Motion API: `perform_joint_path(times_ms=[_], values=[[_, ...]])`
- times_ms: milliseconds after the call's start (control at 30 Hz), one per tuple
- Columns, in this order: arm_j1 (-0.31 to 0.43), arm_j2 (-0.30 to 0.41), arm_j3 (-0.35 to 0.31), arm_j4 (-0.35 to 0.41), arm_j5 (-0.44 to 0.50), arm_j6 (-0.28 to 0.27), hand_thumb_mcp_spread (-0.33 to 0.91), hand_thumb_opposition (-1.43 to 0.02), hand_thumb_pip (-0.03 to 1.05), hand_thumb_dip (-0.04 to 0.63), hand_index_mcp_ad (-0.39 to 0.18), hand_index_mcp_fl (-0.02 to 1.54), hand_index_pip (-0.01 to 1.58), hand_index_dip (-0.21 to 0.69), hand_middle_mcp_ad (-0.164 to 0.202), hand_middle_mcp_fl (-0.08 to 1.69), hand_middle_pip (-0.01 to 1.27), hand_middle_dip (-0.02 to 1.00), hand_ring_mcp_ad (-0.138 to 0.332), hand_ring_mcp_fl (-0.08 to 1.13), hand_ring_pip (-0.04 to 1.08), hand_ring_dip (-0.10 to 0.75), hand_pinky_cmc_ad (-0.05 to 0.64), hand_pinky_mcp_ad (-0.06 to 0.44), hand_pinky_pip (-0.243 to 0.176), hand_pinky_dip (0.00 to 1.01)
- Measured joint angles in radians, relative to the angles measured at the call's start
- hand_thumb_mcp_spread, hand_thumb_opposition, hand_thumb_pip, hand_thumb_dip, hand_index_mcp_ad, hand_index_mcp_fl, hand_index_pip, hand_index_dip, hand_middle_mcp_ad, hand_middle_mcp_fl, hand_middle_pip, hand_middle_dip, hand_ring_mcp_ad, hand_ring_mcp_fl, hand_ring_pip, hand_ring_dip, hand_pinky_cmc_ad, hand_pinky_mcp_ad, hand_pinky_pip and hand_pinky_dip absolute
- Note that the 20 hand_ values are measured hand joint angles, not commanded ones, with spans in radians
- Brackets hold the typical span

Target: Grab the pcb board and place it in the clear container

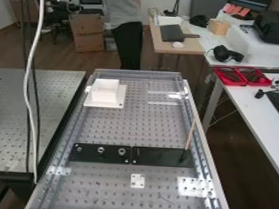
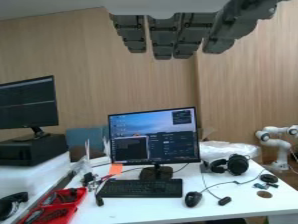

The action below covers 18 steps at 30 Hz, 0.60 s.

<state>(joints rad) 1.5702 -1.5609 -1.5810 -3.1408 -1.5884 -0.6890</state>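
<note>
Dark grey fingers of the hand [image 2: 164,37] hang straight and spread, with nothing between them, in the wrist view. On the perforated bench in the high view, a see-through piece with pale edges [image 1: 165,103] lies at the far right; it may be the clear container. A small white plate with holes [image 1: 138,181] lies near the middle of the near part. I cannot tell whether that or another piece is the pcb board.
A white block [image 1: 105,90] stands on a white plate at the bench's far left. Two dark plates [image 1: 101,151] span the bench, one with round knobs, the other with a thin upright rod [image 1: 189,134]. A desk [image 2: 219,205] bears a monitor [image 2: 154,137] and keyboard.
</note>
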Motion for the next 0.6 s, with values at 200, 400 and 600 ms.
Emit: perform_joint_path(times_ms=[200,400,600], values=[[0.000,0.001,-0.002,0.003,0.000,0.001,0.11,-0.26,0.15,0.009,0.073,0.02,0.02,0.017,0.077,0.01,0.08,0.02,0.059,0.01,0.04,0.010,0.077,0.061,-0.012,0.11],[-0.001,-0.003,-0.009,0.003,-0.001,0.013,0.12,-0.62,0.15,0.005,0.106,0.02,0.07,0.075,0.110,0.00,0.13,0.03,0.199,0.03,0.07,-0.017,0.227,0.164,-0.075,0.29],[0.000,-0.006,-0.015,0.005,0.001,0.017,0.13,-0.73,0.16,0.009,0.140,0.04,0.09,0.077,0.152,0.02,0.14,0.03,0.253,0.06,0.09,-0.017,0.281,0.218,-0.106,0.36]])
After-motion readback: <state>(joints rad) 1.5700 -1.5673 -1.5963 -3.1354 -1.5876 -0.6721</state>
